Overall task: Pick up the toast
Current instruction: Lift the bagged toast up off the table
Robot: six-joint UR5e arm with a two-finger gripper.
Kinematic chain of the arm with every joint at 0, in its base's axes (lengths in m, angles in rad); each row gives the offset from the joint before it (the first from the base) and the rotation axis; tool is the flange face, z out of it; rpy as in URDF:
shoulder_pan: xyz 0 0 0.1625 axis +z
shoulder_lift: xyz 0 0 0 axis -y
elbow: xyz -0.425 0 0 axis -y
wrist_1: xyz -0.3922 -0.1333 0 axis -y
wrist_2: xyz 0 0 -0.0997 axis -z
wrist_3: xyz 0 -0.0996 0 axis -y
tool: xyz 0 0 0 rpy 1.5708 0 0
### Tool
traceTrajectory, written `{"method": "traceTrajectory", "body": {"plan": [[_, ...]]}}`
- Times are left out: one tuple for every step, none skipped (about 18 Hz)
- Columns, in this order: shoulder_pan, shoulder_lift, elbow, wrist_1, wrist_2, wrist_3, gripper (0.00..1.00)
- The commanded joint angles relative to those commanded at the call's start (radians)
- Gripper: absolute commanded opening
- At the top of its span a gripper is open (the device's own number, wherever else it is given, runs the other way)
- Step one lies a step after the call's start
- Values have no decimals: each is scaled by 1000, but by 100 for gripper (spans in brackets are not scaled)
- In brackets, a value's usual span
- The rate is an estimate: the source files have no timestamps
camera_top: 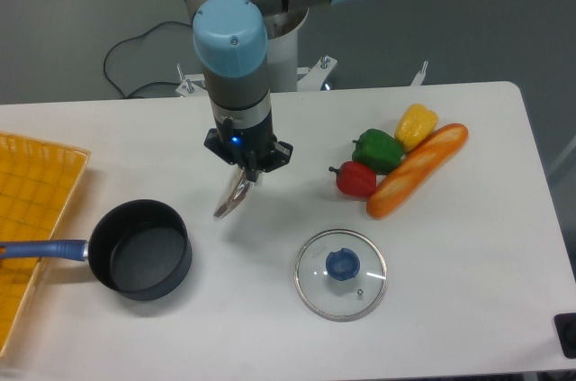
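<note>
The gripper's (249, 173) fingertips are hiding behind the wrist housing and the top of the toast (233, 198), which is showing edge-on so its faces are staying unseen. At the left edge the orange basket (36, 219) and the pan's blue handle (40, 249) are being cut off. A dark object (566, 334) is getting clipped at the near right corner, too little showing to identify.

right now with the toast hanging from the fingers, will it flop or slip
The toast hangs edge-on and tilted without drooping, so it is probably fairly stiff. Pinched only at its top by the gripper, it may swing. Its glossy surface suggests it could slip.
</note>
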Motion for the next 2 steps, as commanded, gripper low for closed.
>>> {"method": "traceTrajectory", "body": {"plan": [[0,0,0,-2,0,0,0],[0,2,0,-3,2,0,0]]}}
